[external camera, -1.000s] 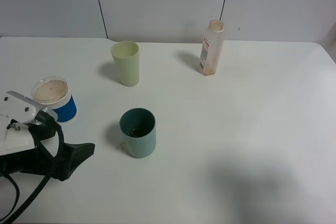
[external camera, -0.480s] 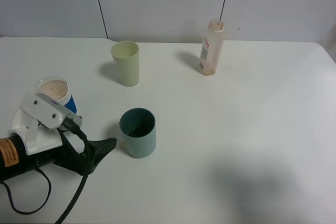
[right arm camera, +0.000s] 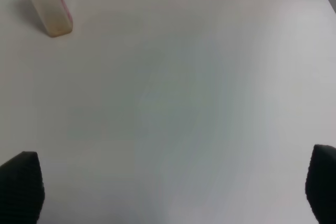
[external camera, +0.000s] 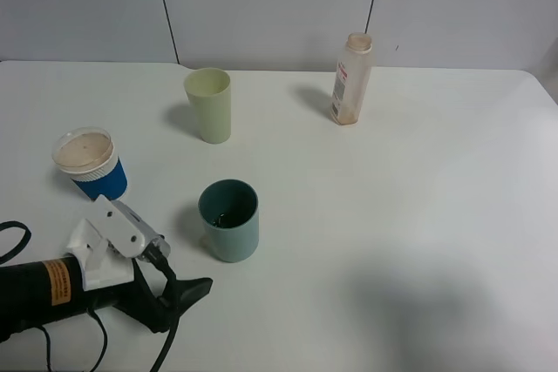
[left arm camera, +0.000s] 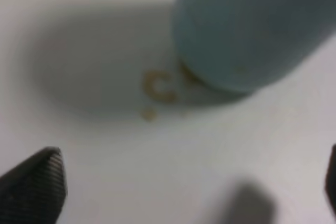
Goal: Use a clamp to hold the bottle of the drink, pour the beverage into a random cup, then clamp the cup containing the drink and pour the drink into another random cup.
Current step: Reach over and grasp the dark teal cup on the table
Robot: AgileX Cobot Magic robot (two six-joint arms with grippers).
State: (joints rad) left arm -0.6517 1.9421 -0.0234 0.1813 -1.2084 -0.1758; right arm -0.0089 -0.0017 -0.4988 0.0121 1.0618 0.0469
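White table (external camera: 392,215) is carrying all items. You are holding the left gripper (left arm camera: 181,190) low, just near-left of the teal cup (external camera: 228,219), jaws fully spread and empty, ready for a side grasp. Meanwhile the right gripper (right arm camera: 170,187) is hanging wide open, empty; the bottle (external camera: 350,80) is standing far right.

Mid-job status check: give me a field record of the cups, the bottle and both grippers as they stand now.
teal tumbler: plain, handleless, upright, dark liquid at its bottom
blue-sleeved paper cup: upright, apart, left of the teal tumbler
pale yellow-green tumbler: upright, behind them
translucent plastic bottle: upright, far right
left gripper: open, low beside the teal tumbler, not touching
right gripper: open, over bare white table
brown drops: on the table by the teal tumbler's base
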